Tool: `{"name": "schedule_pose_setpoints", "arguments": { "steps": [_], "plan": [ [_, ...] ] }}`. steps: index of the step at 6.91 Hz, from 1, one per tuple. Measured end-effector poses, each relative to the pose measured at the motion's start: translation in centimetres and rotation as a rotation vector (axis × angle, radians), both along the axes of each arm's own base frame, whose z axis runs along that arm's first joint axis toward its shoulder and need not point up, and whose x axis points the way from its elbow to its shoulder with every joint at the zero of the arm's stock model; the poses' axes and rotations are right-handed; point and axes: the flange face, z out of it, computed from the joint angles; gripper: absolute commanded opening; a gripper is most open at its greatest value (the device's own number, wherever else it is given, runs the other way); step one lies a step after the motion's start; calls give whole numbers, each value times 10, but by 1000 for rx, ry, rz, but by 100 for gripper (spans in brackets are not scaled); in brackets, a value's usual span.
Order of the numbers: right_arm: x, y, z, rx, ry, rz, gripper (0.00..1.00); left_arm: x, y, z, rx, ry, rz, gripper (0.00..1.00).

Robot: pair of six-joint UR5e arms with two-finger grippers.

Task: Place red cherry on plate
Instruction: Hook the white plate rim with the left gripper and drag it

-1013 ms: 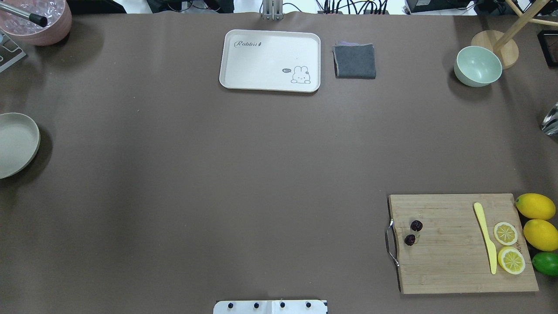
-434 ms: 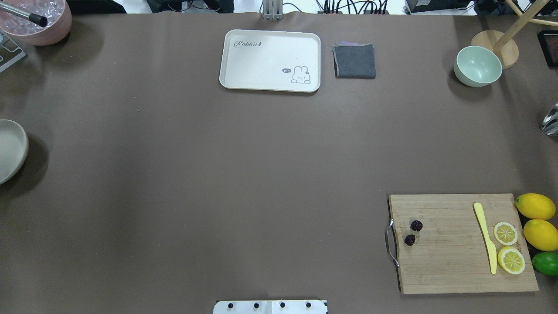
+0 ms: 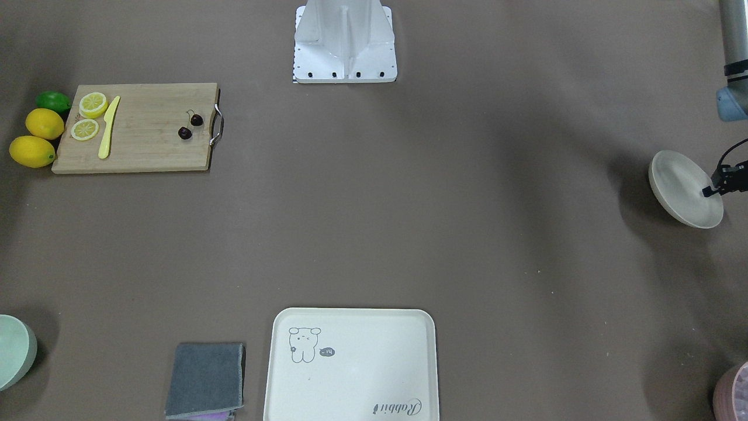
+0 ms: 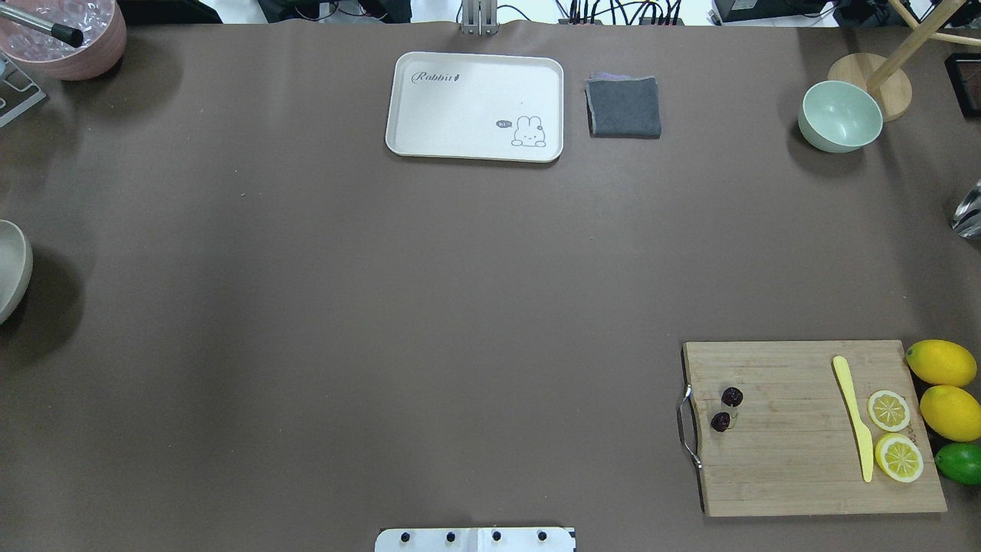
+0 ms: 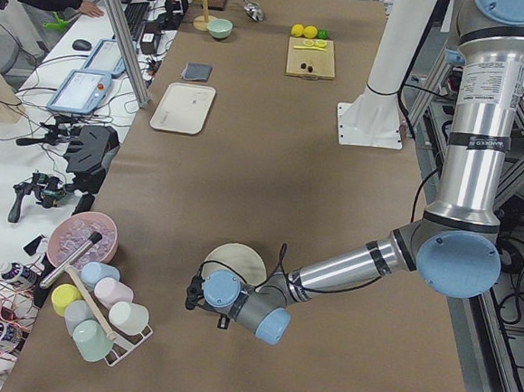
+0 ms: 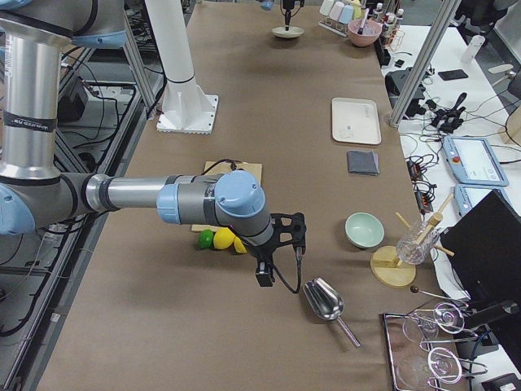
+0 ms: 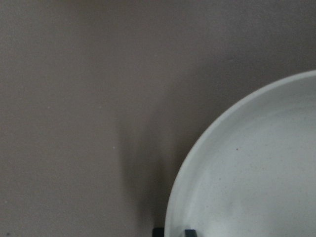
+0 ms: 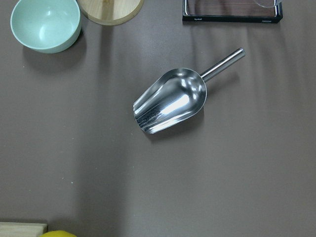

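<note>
Left gripper (image 3: 714,187) is clamped on the rim of the plate (image 3: 678,187); plate tilted. Right gripper (image 6: 265,274): wide open. Cherry (image 4: 732,396) sits on the cutting board (image 4: 789,460), well apart from both. Judged light, smooth, likely to roll; pinch one fruit gently, or the stem junction.

Count as observed: red cherry (image 4: 732,396), one joined pair, two fruits; plate (image 3: 681,187), one; cutting board (image 4: 789,452), one; whole lemons (image 4: 940,363), two; lemon slices (image 4: 888,410), two; lime (image 4: 960,462), one; yellow knife (image 4: 853,414), one; cream tray (image 4: 467,100), one; grey cloth (image 4: 624,107), one; pale green bowl (image 4: 839,116), one; metal scoop (image 8: 170,101), one; pink bowl (image 4: 103,55), one, far left.
</note>
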Motion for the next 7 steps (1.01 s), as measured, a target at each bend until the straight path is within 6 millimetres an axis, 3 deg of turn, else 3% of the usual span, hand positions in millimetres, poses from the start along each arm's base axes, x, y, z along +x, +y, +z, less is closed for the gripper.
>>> {"name": "schedule_pose_setpoints", "arguments": {
  "steps": [5,6,7],
  "plan": [
    [0,0,-1,2,-5,0,100,19,-35,-65,-92,75,-92,0],
    [-1,-1,-1,3,-6,-1,100,25,-48,-94,-146,123,-112,0],
    [-1,-2,-2,4,-6,-1,100,36,-62,-135,-206,172,-145,0]
  ]
}}
